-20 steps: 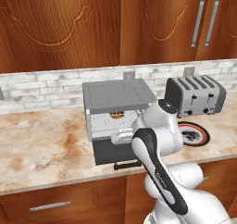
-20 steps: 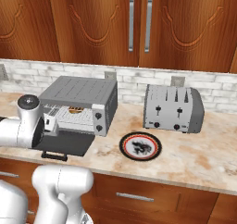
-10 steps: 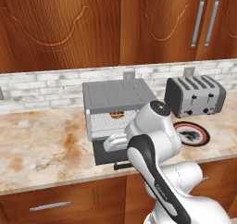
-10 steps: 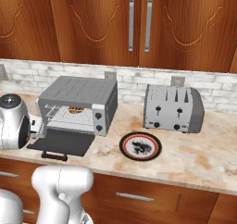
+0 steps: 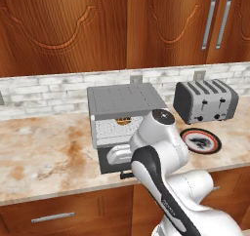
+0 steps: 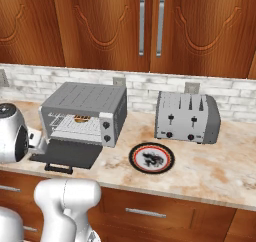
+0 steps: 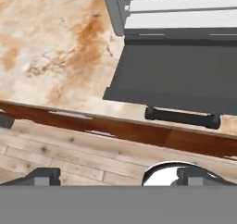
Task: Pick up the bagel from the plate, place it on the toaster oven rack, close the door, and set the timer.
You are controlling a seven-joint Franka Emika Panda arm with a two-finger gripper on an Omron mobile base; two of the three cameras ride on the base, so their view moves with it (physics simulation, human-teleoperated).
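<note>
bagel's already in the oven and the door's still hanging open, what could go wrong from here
1. The door lies flat with its handle at the counter edge; the open gripper sits above and outside it, so an upward push could miss or slip off.
2. The bagel sits deep on the toaster oven rack; a hard slam might jolt it.
3. The plate lies close by.

No words, numbers or brand names can be read anywhere. A dark pattern is seen in the white middle of the plate (image 6: 152, 158), but it is too small and blurry to be told as letters. No marks can be made out by the knobs on the toaster oven (image 6: 106, 131); the small dark marks by those on the toaster (image 6: 186, 117) are too blurry to read.
</note>
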